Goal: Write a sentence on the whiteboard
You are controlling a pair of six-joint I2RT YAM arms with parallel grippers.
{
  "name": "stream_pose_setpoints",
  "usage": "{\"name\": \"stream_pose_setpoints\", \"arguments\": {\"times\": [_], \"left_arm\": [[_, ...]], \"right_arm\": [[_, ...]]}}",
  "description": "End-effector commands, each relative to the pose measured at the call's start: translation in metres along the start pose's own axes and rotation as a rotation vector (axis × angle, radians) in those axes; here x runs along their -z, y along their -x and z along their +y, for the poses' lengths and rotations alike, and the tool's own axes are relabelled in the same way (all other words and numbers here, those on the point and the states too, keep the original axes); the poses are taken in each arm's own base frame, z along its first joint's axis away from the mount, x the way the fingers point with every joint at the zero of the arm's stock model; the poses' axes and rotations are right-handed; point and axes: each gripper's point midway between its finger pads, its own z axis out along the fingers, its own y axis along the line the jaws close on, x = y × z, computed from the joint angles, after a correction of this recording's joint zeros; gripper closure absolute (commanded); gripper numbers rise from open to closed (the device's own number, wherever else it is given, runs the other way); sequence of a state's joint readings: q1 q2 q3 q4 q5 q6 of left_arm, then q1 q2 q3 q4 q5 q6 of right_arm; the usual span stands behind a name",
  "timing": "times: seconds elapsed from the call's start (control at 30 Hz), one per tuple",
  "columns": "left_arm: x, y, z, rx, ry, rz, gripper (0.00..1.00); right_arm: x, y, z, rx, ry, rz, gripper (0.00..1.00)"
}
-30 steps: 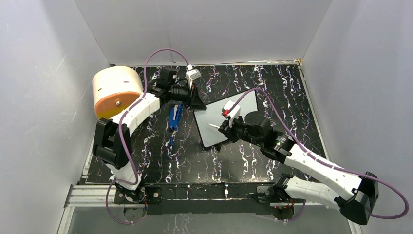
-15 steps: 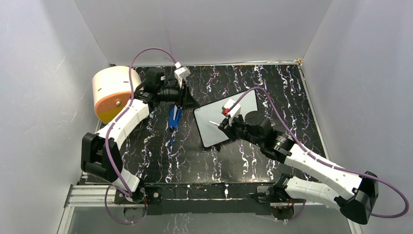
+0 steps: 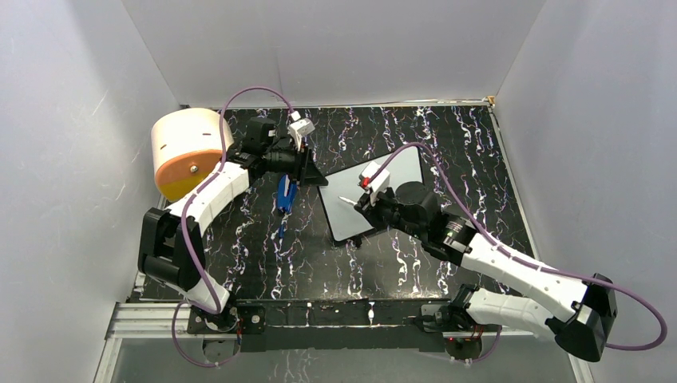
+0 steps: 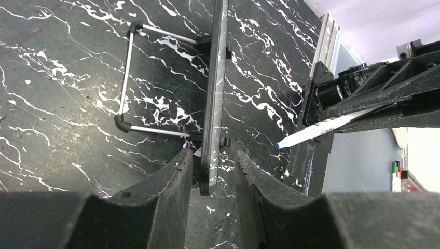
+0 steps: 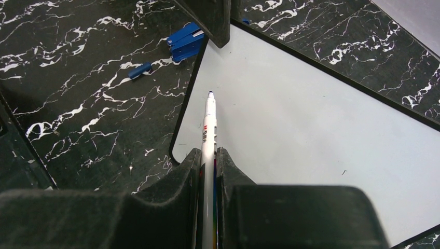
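The whiteboard (image 3: 375, 195) stands propped at mid-table, its white face (image 5: 311, 119) blank; no sentence shows on it. My left gripper (image 3: 314, 173) is at the board's far-left corner. In the left wrist view the board's black edge (image 4: 214, 93) runs between my open left gripper's (image 4: 212, 171) fingers with a gap on each side. My right gripper (image 5: 208, 155) is shut on a white marker (image 5: 208, 129). The marker's blue tip (image 4: 276, 146) hangs near the board's left edge, a little off the face.
A blue marker cap (image 5: 140, 70) and a blue block (image 3: 286, 191) lie on the black marbled table left of the board. A cream and orange drum (image 3: 185, 152) stands at the far left. The board's wire stand (image 4: 127, 88) sticks out behind it. White walls enclose the table.
My left gripper has opened off the board's corner and its arm has shifted slightly left. The right gripper with the marker has crept a little toward the board's left edge.
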State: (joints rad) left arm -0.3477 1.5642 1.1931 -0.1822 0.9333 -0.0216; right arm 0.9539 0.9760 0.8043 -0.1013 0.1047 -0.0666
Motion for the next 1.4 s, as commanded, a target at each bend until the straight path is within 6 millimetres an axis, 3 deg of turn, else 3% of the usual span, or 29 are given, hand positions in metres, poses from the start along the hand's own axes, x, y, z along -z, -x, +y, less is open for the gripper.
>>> {"name": "stream_pose_setpoints", "arguments": {"times": [0.0, 0.13, 0.37, 0.6, 1.37], "left_arm": [[0.002, -0.004, -0.005, -0.030, -0.036, 0.006, 0.66], [0.000, -0.005, -0.003, -0.032, -0.039, 0.010, 0.69], [0.001, -0.008, -0.001, -0.047, -0.029, 0.022, 0.89], [0.002, -0.013, 0.000, -0.067, -0.030, 0.038, 1.00], [0.003, -0.014, 0.005, -0.092, 0.051, 0.047, 1.00]], "right_arm": [[-0.001, 0.039, -0.003, 0.000, -0.028, -0.109, 1.00], [-0.004, 0.043, -0.001, 0.007, -0.036, -0.119, 1.00], [-0.008, 0.044, 0.002, 0.021, -0.069, -0.124, 1.00], [-0.008, 0.045, 0.004, 0.040, -0.126, -0.125, 1.00], [-0.017, 0.047, 0.019, 0.127, -0.305, -0.081, 1.00]]}}
